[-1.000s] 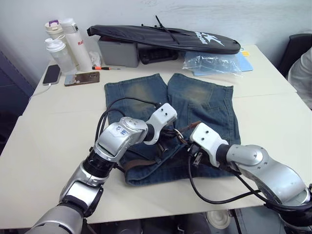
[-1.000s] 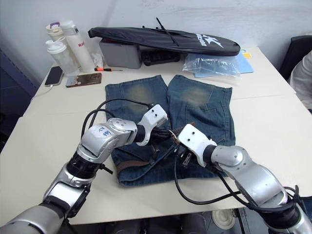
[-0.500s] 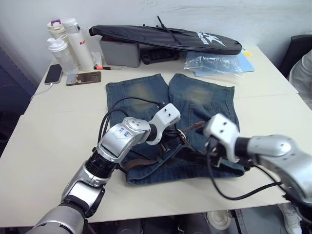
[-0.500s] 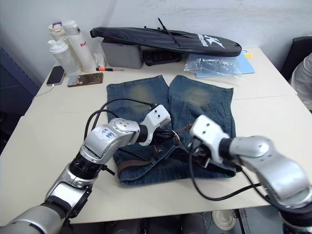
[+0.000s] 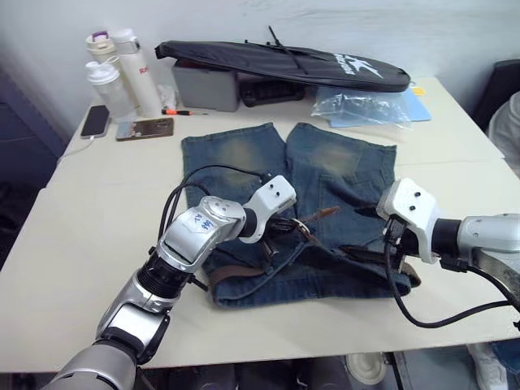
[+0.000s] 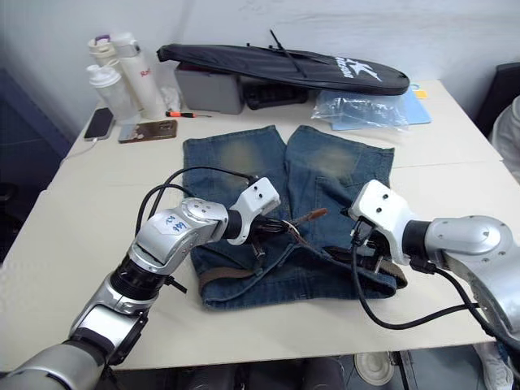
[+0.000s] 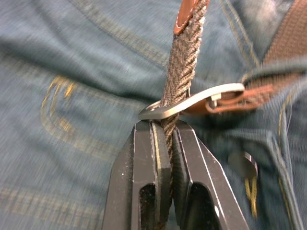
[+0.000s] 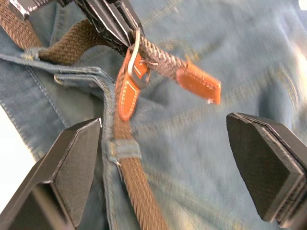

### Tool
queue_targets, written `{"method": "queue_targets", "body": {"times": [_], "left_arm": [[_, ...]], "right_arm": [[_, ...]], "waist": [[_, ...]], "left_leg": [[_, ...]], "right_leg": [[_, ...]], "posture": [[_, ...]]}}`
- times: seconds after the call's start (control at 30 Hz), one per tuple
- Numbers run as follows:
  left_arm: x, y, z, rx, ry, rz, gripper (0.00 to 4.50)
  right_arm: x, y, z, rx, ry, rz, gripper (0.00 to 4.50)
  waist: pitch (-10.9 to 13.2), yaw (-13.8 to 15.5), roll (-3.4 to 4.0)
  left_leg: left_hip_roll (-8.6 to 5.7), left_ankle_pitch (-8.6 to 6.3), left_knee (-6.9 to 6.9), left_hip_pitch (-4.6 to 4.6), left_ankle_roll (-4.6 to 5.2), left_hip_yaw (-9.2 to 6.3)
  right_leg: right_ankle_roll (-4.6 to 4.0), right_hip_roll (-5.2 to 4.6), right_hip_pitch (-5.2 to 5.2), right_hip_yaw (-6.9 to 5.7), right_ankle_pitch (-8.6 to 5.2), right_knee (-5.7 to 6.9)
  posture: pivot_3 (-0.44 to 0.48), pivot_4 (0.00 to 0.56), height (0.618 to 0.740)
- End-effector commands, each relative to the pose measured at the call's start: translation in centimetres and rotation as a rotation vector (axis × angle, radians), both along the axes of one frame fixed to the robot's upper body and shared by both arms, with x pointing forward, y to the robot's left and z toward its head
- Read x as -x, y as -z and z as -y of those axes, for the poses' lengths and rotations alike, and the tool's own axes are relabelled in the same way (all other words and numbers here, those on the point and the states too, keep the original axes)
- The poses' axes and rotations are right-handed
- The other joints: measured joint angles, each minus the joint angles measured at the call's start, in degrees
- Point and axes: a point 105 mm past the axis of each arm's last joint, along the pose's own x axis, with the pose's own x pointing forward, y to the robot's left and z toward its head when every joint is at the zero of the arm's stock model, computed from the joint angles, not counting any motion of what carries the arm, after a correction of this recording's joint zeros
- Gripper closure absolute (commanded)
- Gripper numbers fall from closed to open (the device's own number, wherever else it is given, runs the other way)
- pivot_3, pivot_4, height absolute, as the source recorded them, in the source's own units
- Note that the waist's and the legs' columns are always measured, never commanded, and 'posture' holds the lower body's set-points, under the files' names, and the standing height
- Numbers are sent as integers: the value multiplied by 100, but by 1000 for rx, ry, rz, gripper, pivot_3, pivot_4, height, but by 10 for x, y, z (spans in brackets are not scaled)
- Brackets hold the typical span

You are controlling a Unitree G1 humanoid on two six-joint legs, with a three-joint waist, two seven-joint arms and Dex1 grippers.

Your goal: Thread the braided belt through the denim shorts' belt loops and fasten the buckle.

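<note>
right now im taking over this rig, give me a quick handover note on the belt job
Left end effector: shut on the belt, gripping the braided strap right at the buckle, the strap already through the frame.
Right end effector: open, holding nothing, hovering over the shorts near the waistband on the robot's right.
Belt runs along the waistband under at least one belt loop; its tan tip sticks out past the buckle, over the front of the shorts.
Done: threading looks largely finished, tip passed through the buckle.
Left: I can't tell whether the prong is seated; likely pull snug and fasten.
</note>
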Motion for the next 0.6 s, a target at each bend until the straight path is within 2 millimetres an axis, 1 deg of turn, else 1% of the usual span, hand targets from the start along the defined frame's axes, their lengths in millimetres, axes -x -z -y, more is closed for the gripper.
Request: {"method": "queue_targets", "body": {"times": [0.03,0.13,0.17,0.23,0.4,0.47,0.6], "left_arm": [[-2,-11,-4,17,-8,43,4500],[0,-11,-3,14,0,43,4500],[1,-11,-2,13,3,43,4500],[1,-11,-2,12,7,45,4500],[1,-12,0,13,11,51,4500],[1,-13,1,16,12,53,4500],[2,-13,7,22,19,54,4500]], "right_arm": [[-5,-3,-1,109,-64,83,70],[-19,-9,-1,233,-127,201,70],[-24,-13,-2,256,-146,236,70],[-32,-19,-4,302,-186,298,70],[-46,-33,-6,337,-235,345,70],[-48,-31,-4,359,-251,335,70],[-45,-15,5,413,-281,263,70]], "waist": [[20,111,-2],[37,166,-13],[42,165,-10],[46,165,-12],[53,168,-10],[51,169,-8],[51,229,-8]], "left_leg": [[12,-2,9,-14,0,-6],[-9,-2,30,-26,12,-4],[-10,-3,29,-25,19,-4],[-17,-2,21,-20,35,0],[-20,-2,9,-19,36,15],[-19,0,4,-18,33,22],[-19,0,4,-19,33,54]], "right_leg": [[-4,13,-1,36,22,-12],[13,24,7,68,43,-47],[18,42,8,84,54,-63],[35,42,10,108,77,-94],[41,44,10,138,83,-107],[41,50,11,154,84,-100],[39,52,14,154,85,-100]], "posture": [[0,150,645],[0,150,645],[0,150,645],[0,150,645],[0,150,645],[0,150,645],[0,150,645]]}}
